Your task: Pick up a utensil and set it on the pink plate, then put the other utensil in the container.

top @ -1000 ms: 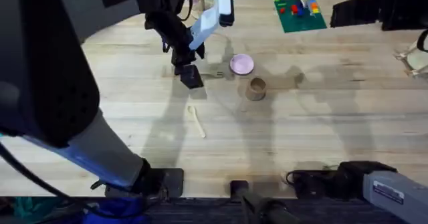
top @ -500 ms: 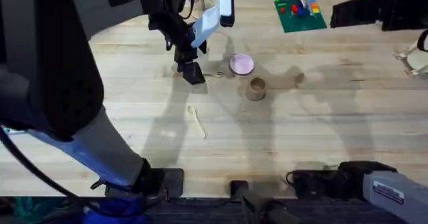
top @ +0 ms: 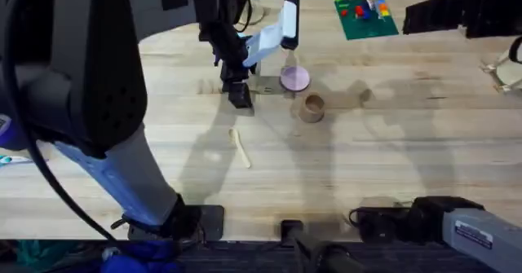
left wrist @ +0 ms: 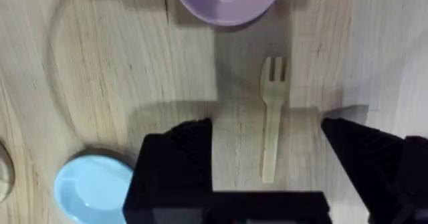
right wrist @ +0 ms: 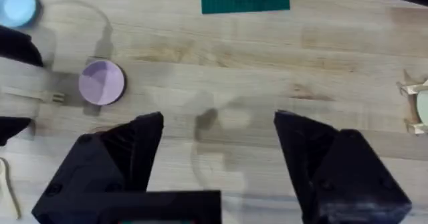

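A small pale wooden fork (left wrist: pixel 272 117) lies flat on the light wooden surface (top: pixel 391 143), its short tines pointing toward a small round pink plate (top: pixel 294 79) just beyond them, not touching it. The left gripper (left wrist: pixel 267 157) hangs directly over the fork's handle with its black fingers (left wrist: pixel 184 150) spread wide apart, one on each side of the handle and clear of it. In the overhead view the fork (top: pixel 263 90) sits at about nine o'clock from the pink plate, and a small tan cylindrical cup (top: pixel 312 107) stands upright at about five o'clock from the plate, close by. A small pale wooden spoon (top: pixel 240 147) lies on the surface well apart from these, at about seven o'clock from the plate. A small round light blue plate (left wrist: pixel 90 187) rests beside the left gripper. The right gripper (right wrist: pixel 217 157) is held above bare surface with its black fingers wide apart, holding nothing. A green building-block baseplate with coloured bricks (top: pixel 364 8) sits at the far side, about one o'clock from the pink plate.
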